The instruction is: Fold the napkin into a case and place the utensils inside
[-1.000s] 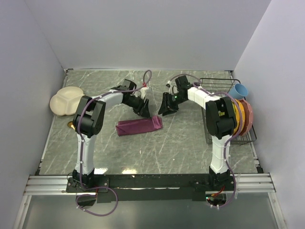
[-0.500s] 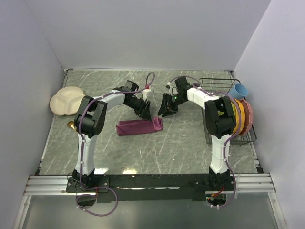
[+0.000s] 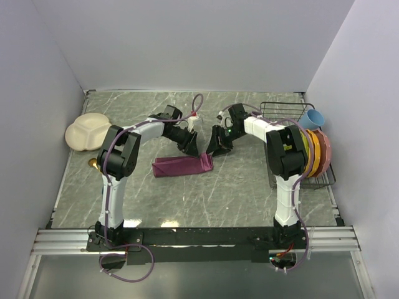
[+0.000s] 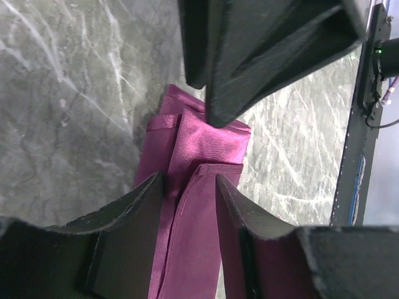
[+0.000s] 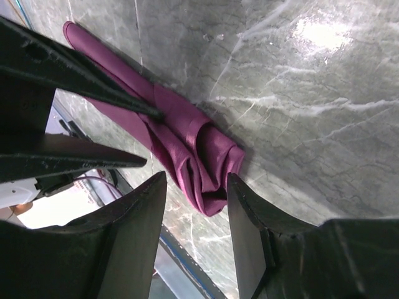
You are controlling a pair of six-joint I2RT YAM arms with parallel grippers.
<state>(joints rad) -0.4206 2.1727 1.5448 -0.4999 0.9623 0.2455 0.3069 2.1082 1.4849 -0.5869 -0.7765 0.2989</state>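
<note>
Seen from above, both white-and-black arms reach from the bottom edge toward the middle of the frame, elbows bent outward and forearms angled in, so that the left hand [image 3: 192, 147] and the right hand [image 3: 215, 144] hang tip-down close beside each other over the right end of the napkin [image 3: 181, 166]. The napkin lies just left of centre on the grey veined bench [image 3: 237, 187] as a long, narrow, flat maroon-purple strip, tilted slightly up to the right. A cream divided plate [image 3: 87, 131] sits at the left edge, and a wire rack [image 3: 293, 109] with upright orange and pink dishes and a blue cup [image 3: 313, 118] stands at the right. In the left wrist view, the left hand [image 4: 188, 180] fills the bottom of the frame with two matte black fingers standing apart. A raised fold of the napkin [image 4: 209, 140] runs up through the gap; whether the fingers touch it cannot be told. The cloth is smooth with a satin sheen and lies in several layered lengthwise folds with a blunt end. The right hand [image 4: 204, 103] comes down from the top centre, its dark wedge-shaped tips at that end of the cloth. In the right wrist view, the right hand [image 5: 196, 177] is also released, its fingers spread at the bottom centre. The rolled, creased end of the napkin [image 5: 181, 134] lies in line with the gap, and the strip runs away to the upper left. The left hand [image 5: 153, 139] enters from the left edge, one thin finger lying across the cloth. The glossy stone-patterned bench [image 5: 299, 112] fills the right.
</note>
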